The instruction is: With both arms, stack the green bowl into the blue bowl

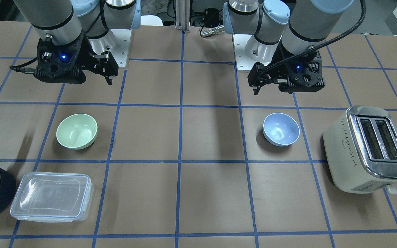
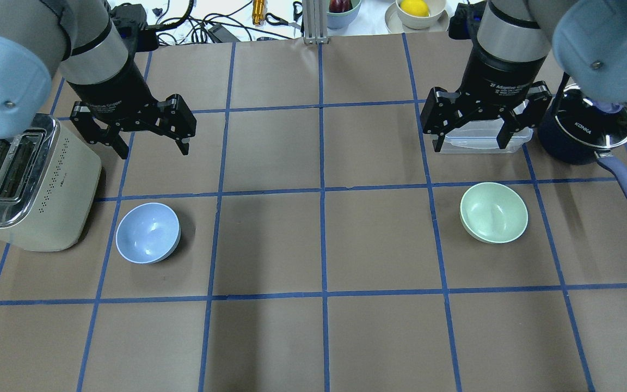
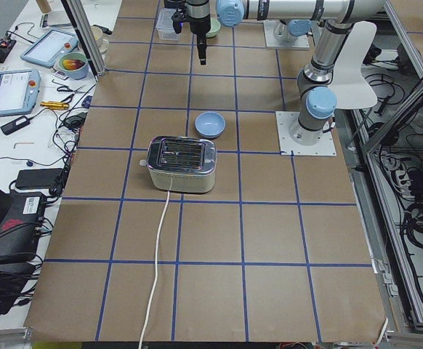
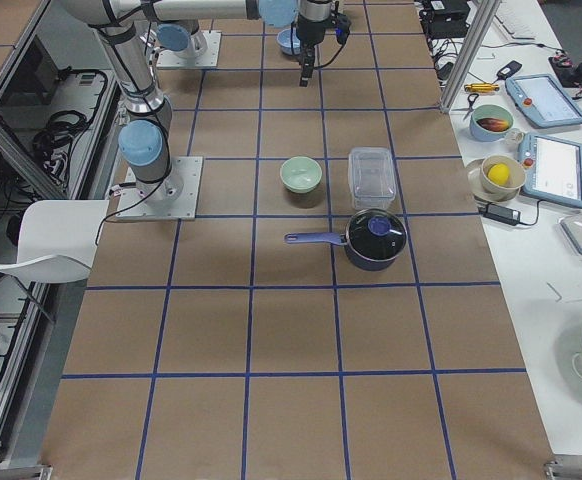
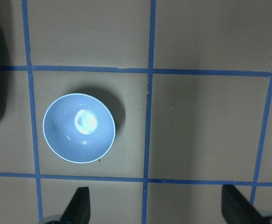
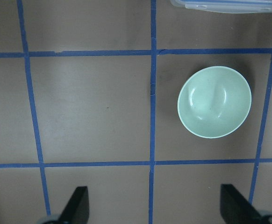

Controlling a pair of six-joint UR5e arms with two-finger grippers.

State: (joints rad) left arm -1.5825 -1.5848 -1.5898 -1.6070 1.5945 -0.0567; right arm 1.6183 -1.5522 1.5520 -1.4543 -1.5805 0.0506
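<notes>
Both pairs of jaws are spread wide and nothing is held. The left gripper is raised near the blue bowl, the right gripper near the green bowl, and neither bowl is touched. The bowls, plain, smooth and matching in size, are set upright and well apart. A smooth rim could be lost from a shallow pinch. The toaster just beside the blue bowl could be clipped on the way down.

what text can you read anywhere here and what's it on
"KONKA": on the saucepan lid.
"Adaptive", the rest blurred: on the black collar above the right hand.
Small mark on the toaster side: too small to read.
</notes>
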